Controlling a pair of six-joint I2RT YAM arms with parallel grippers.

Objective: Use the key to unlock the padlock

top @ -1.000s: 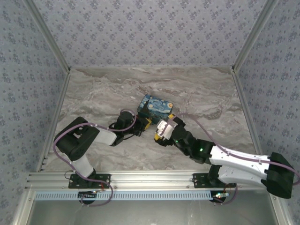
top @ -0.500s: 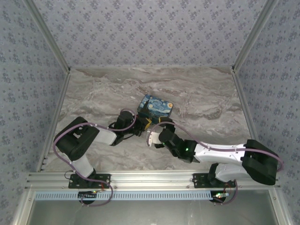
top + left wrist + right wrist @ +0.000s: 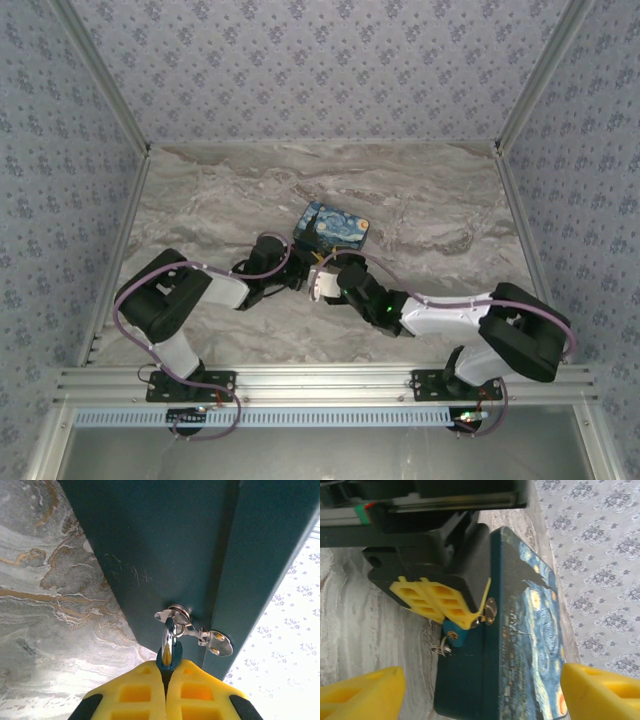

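Observation:
The tiny blue padlock (image 3: pixel 169 661) hangs by its silvery shackle (image 3: pixel 167 637) from the metal hasp (image 3: pixel 200 632) on the dark front of the swirly painted box (image 3: pixel 335 226). My left gripper (image 3: pixel 166 674) is shut on the padlock's body, its yellow fingers (image 3: pixel 432 600) pressed together. In the right wrist view the padlock (image 3: pixel 455 632) shows its brass keyhole end, with a small silvery key ring (image 3: pixel 440 648) right beside it. My right gripper (image 3: pixel 482 695) is open wide, facing the box front just short of the padlock. Both grippers, left (image 3: pixel 298 272) and right (image 3: pixel 322 281), meet at the box's near side.
The box (image 3: pixel 520 645) sits mid-table on the marble top (image 3: pixel 220 200). Patterned walls (image 3: pixel 320 60) close in the back and both sides. The left arm's black wrist (image 3: pixel 420 555) sits close above the padlock.
My right arm has swung left and forward, bringing its open gripper up to the box front beside the left gripper. The left gripper and the box have stayed put.

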